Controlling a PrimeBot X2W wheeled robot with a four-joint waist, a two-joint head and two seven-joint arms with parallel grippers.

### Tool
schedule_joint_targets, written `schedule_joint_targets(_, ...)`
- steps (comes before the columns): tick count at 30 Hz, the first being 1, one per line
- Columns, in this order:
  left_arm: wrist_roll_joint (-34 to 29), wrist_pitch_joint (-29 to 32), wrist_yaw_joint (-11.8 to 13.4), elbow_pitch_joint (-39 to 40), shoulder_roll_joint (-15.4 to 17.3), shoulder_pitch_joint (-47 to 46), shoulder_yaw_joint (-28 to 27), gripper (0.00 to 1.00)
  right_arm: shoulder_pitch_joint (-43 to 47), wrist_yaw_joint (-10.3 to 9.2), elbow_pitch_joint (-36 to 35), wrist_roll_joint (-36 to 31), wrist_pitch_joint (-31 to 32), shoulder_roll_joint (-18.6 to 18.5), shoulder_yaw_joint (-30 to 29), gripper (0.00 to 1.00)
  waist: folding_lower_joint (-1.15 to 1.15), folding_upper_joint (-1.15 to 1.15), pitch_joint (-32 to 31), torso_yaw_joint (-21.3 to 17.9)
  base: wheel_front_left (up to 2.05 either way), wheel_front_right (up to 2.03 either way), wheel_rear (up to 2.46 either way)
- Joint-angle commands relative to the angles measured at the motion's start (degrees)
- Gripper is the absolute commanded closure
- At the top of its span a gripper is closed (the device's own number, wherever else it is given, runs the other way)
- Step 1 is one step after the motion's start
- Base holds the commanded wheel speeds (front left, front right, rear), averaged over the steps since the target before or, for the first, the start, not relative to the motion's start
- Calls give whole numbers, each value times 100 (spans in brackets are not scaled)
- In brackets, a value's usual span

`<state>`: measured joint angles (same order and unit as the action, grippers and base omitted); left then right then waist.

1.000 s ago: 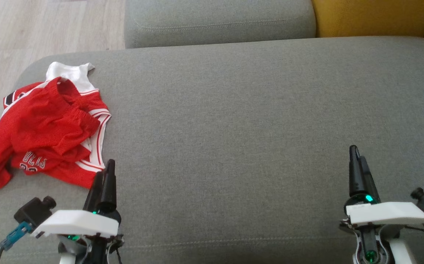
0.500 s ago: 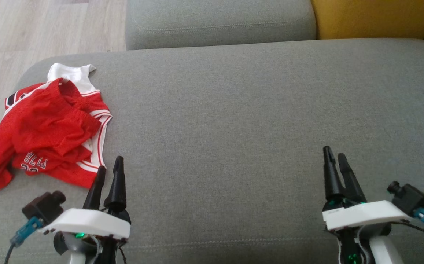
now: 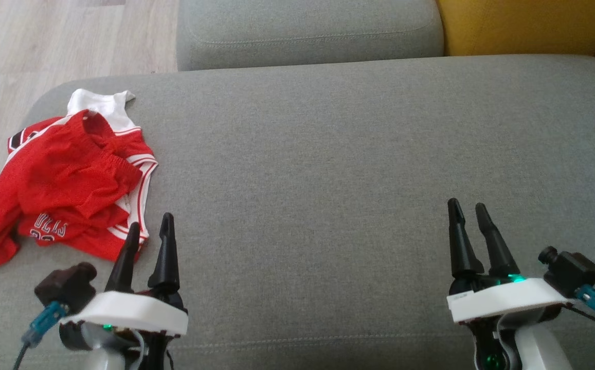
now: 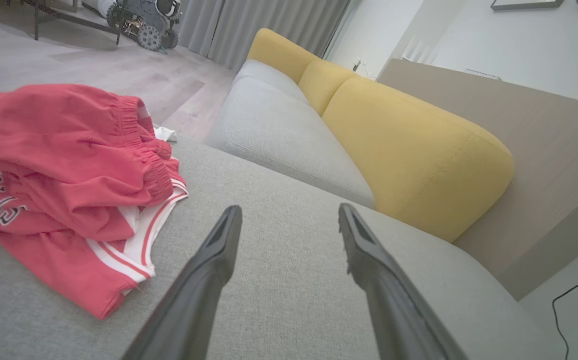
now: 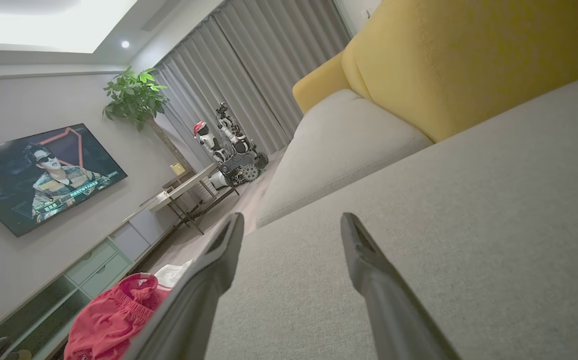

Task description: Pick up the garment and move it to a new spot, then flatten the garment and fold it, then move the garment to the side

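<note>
The garment (image 3: 66,180) is a red mesh jersey with white striped trim and dark lettering, lying crumpled at the left end of the grey cushion (image 3: 328,154). My left gripper (image 3: 149,229) stands open just right of the garment's near corner, nothing between its fingers. In the left wrist view the garment (image 4: 64,170) lies left of the open gripper (image 4: 289,214). My right gripper (image 3: 465,210) is open over bare cushion at the lower right. The right wrist view has the garment (image 5: 114,315) far off at the lower left, beyond the open gripper (image 5: 291,222).
A second grey cushion (image 3: 307,28) and a yellow cushion (image 3: 523,23) lie behind the work cushion. Wooden floor (image 3: 45,46) runs past the cushion's left edge. Another robot (image 5: 229,145), a TV (image 5: 39,175) and a plant stand across the room.
Both grippers have turned so their finger gaps now show. The left one shifted slightly right and the right one moved left. The garment lies as before.
</note>
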<state>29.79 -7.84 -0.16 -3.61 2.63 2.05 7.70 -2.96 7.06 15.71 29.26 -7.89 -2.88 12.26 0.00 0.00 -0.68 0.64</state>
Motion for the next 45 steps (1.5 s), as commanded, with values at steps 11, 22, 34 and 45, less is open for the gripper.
schedule_joint_targets(11, -897, -258, 83, 463, 100, -124, -4, 0, -218, 34, -399, -868, -253, -24, 149, 0, 0, 0, 7, -19, 0, 0, 0)
schedule_joint_targets(22, -1660, -442, 62, 603, 107, -128, 65, 0, -273, 37, -473, -1629, -438, -24, 331, 0, 0, 0, 26, 0, 0, 0, 0)
schedule_joint_targets(34, -2357, -626, 43, 723, 73, -99, 21, 0, -297, 41, -574, -2391, -621, -10, 368, 0, 0, 0, 69, 28, 0, 0, 0)
schedule_joint_targets(45, -2753, -716, 23, 820, 46, -75, -9, 0, -283, 43, -595, -2775, -710, -2, 395, 0, 0, 0, 88, 61, 0, 0, 0)
